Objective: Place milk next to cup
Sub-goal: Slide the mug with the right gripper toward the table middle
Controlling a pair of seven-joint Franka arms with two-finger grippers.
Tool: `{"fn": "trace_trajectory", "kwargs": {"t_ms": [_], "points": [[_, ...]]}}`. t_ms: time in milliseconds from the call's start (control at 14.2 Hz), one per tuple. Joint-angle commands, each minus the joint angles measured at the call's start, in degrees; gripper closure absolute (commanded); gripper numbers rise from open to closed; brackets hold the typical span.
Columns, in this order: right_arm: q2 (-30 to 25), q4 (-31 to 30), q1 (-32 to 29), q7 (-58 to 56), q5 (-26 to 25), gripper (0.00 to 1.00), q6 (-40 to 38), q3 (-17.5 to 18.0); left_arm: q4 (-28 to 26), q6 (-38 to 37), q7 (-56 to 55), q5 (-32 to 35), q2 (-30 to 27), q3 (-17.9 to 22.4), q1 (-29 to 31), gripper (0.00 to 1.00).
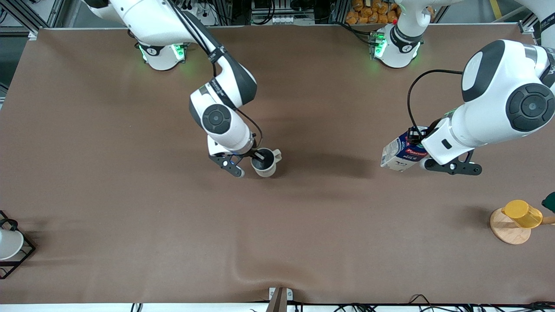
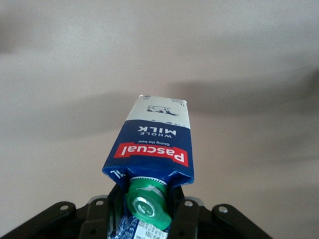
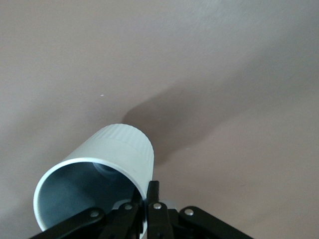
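Note:
The milk is a dark blue carton with a red label and a white lower part. It hangs tilted over the table toward the left arm's end, its shadow lying toward the middle. My left gripper is shut on its top. In the left wrist view the gripper clamps the gable by the green cap, with the milk pointing away. The cream cup is at the table's middle. My right gripper is shut on its rim, one finger inside. The right wrist view shows the gripper pinching the cup's wall.
A yellow cup lies on a round wooden stand near the left arm's end, nearer the front camera. A white cup sits in a black wire rack at the right arm's end. The brown cover bulges near the front edge.

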Motion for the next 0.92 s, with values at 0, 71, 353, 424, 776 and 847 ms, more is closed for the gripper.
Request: {"fn": "trace_trajectory", "kwargs": {"t_ms": [0, 71, 353, 424, 776, 847], "points": [[3.2, 3.5, 2.8, 6.4, -3.5, 1.00, 0.8, -0.7, 0.9, -1.5, -0.6, -1.0, 0.0, -0.3, 0.2, 0.96], [3.4, 3.5, 3.0, 7.2, -3.9, 1.00, 0.9, -0.8, 1.0, -1.5, -0.6, -0.9, 0.0, -0.3, 0.2, 0.96], [4.0, 3.5, 4.0, 8.3, -4.3, 0.50, 0.9, -1.0, 1.0, -2.0, -0.6, -0.8, 0.0, -0.8, 0.2, 0.96], [4.0, 3.5, 4.0, 8.8, -4.3, 0.11, 0.9, -1.0, 0.9, -2.1, -0.6, -0.9, 0.0, -0.8, 0.2, 0.95], [3.2, 5.0, 1.6, 7.7, -5.2, 0.00, -2.3, -0.9, 1.0, -2.1, -0.7, -1.0, 0.0, -1.1, -0.3, 0.96], [3.3, 6.8, 0.0, 6.7, -4.9, 0.00, -6.1, -0.5, 0.9, -2.5, -1.1, -0.9, 0.0, -1.6, -1.2, 0.96]]}}
